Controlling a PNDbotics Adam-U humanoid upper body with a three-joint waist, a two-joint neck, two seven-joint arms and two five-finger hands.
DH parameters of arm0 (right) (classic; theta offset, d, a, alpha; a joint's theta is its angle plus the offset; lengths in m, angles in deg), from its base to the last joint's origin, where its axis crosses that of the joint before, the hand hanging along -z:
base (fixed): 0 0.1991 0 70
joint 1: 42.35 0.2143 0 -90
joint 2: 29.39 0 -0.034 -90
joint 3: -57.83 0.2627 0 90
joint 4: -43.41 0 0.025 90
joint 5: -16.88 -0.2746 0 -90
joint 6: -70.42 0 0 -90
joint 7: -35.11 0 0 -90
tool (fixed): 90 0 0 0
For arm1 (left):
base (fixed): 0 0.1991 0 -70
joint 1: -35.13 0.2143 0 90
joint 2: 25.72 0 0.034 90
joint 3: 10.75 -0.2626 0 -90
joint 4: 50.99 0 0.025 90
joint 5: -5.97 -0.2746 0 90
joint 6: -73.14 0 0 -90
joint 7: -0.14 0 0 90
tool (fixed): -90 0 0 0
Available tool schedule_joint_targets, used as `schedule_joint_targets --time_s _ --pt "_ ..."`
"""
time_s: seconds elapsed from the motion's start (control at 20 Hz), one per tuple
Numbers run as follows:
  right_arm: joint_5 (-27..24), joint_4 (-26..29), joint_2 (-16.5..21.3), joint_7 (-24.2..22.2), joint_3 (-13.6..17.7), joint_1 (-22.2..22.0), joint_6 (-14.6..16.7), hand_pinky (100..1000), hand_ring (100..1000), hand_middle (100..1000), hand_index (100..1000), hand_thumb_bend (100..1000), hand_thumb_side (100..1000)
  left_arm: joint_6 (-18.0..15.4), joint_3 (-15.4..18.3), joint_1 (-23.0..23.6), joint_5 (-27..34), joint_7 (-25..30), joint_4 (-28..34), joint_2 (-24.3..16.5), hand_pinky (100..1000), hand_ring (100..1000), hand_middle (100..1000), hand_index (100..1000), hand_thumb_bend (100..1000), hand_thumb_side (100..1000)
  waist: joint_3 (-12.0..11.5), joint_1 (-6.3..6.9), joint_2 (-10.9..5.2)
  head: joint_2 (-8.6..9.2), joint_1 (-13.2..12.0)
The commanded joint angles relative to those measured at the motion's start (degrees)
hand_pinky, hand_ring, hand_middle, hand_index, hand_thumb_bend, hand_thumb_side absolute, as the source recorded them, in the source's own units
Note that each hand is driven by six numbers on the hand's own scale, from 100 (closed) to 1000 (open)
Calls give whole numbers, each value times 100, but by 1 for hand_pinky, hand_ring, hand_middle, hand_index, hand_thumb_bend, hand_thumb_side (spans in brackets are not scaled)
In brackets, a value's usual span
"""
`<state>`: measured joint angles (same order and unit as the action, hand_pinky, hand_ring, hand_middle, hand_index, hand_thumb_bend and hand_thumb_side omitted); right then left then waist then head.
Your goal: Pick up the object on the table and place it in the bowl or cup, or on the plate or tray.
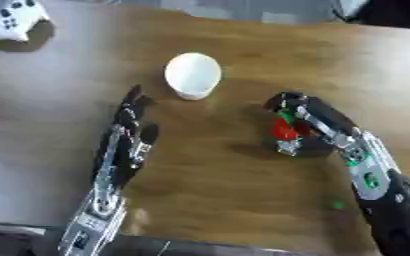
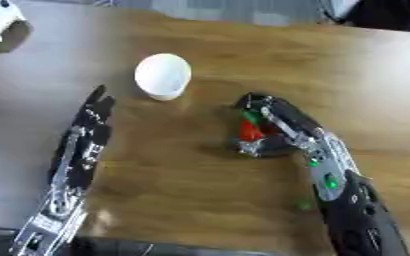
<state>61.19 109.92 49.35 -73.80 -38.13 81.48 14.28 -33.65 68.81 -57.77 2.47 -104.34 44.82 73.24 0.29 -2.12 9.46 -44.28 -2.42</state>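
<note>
While the left hand (image 1: 125, 132) lies open at centre left, the right hand (image 1: 318, 122) curls round a red object (image 1: 285, 130) right of centre; grasping underway, next lift toward the cup (image 1: 193, 75) above.

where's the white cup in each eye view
Left eye view: the white cup stands upper centre, a little left of the middle, on the wooden table.
Right eye view: the same cup sits further left, in the upper left part of the picture.
Shared landmark: the right hand, curled round a red object, lies to the lower right of the cup in both views.
</note>
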Motion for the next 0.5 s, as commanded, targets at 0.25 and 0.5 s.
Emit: schedule_joint_targets --time_s 0.25,0.5 --pt "-967 -26 394 -394 -15 237 343 410 590 708 815 663 754 -24 15 41 -57 -2 95 4 1000 1000 1000 815 626 771 25 82 -56 16 338" --pt "-1220 -36 535 -284 85 227 286 279 470 662 803 639 690 -22 37 65 -73 -19 114 23 1000 1000 1000 815 626 772 13 134 -54 16 354"
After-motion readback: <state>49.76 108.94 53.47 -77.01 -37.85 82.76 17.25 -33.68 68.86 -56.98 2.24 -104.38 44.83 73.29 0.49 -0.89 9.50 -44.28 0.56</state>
